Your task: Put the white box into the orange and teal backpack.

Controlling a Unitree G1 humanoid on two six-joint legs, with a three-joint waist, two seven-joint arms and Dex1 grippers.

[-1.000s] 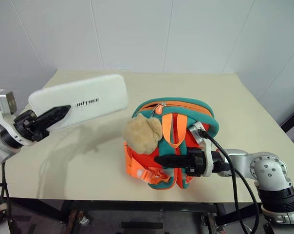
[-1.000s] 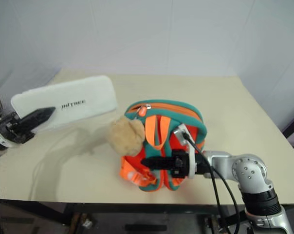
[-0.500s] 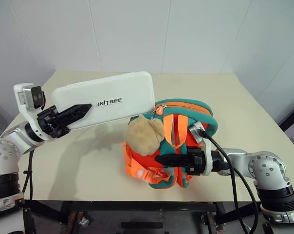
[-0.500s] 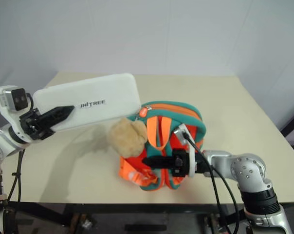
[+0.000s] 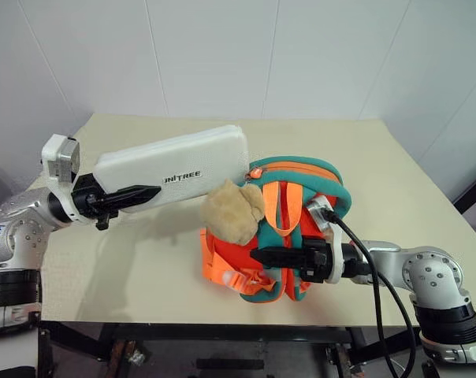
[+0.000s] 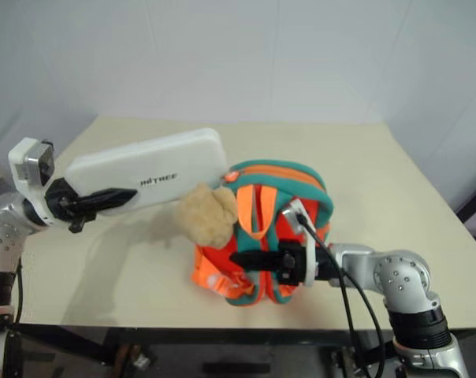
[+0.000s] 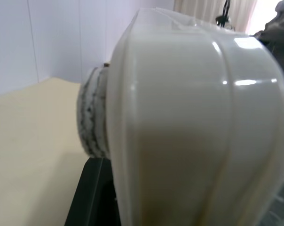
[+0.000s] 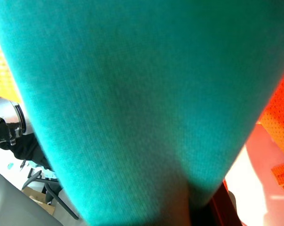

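Observation:
The white box (image 5: 175,167) hangs in the air over the table's left half, tilted onto its long edge, its far end close to the top of the backpack. My left gripper (image 5: 135,194) is shut on the box's near end; in the left wrist view the box (image 7: 189,127) looms close. The orange and teal backpack (image 5: 289,213) stands upright near the table's front, its zipper along the top and a tan plush toy (image 5: 232,211) hanging on its left side. My right gripper (image 5: 269,256) is shut on the backpack's front, on a teal strap (image 8: 123,108).
The beige table (image 5: 396,181) has bare room to the right of and behind the backpack. Its front edge runs just below the backpack. A black cable (image 5: 372,260) loops along my right arm. White walls stand behind the table.
My left arm has carried the box to the right, toward the backpack, and rolled it onto its edge. The right gripper and the backpack have stayed put.

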